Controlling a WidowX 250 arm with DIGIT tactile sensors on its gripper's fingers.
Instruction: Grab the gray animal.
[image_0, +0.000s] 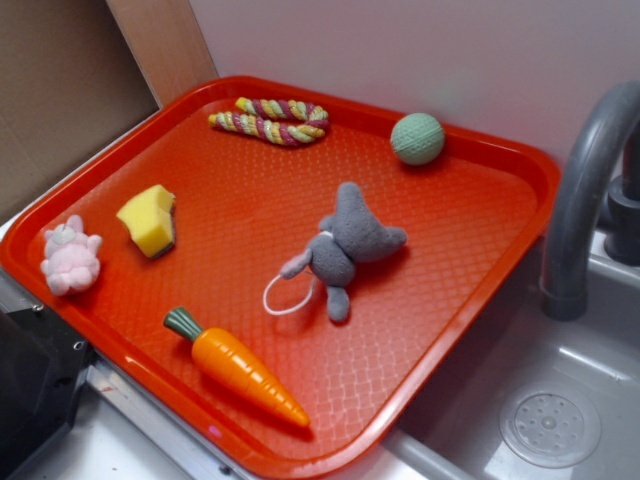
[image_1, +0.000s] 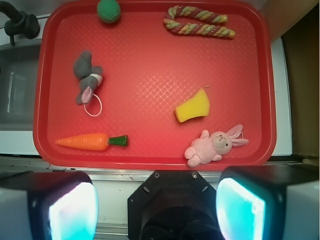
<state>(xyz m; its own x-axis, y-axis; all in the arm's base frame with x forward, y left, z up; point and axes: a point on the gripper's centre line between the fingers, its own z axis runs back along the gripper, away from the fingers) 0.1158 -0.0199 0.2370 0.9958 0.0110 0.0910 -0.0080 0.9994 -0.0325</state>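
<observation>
1. An orange-red textured tray (image_1: 155, 65) lies ahead of the gripper (image_1: 157, 205).
2. Nearest: pink plush bunny (image_1: 212, 147), toy carrot (image_1: 90, 141).
3. Midway: yellow sponge wedge (image_1: 194, 106), gray animal (image_1: 87, 77).
4. Farthest: green ball (image_1: 108, 10), braided rope toy (image_1: 200, 21).

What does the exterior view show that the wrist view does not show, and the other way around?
Only the exterior view shows the round sink drain. Only the wrist view shows the gripper, its two pale fingers wide apart, holding nothing. Both show the red plastic tray, the small gray plush animal, orange toy carrot, yellow sponge wedge, pink plush bunny, green ball and twisted rope toy.
</observation>
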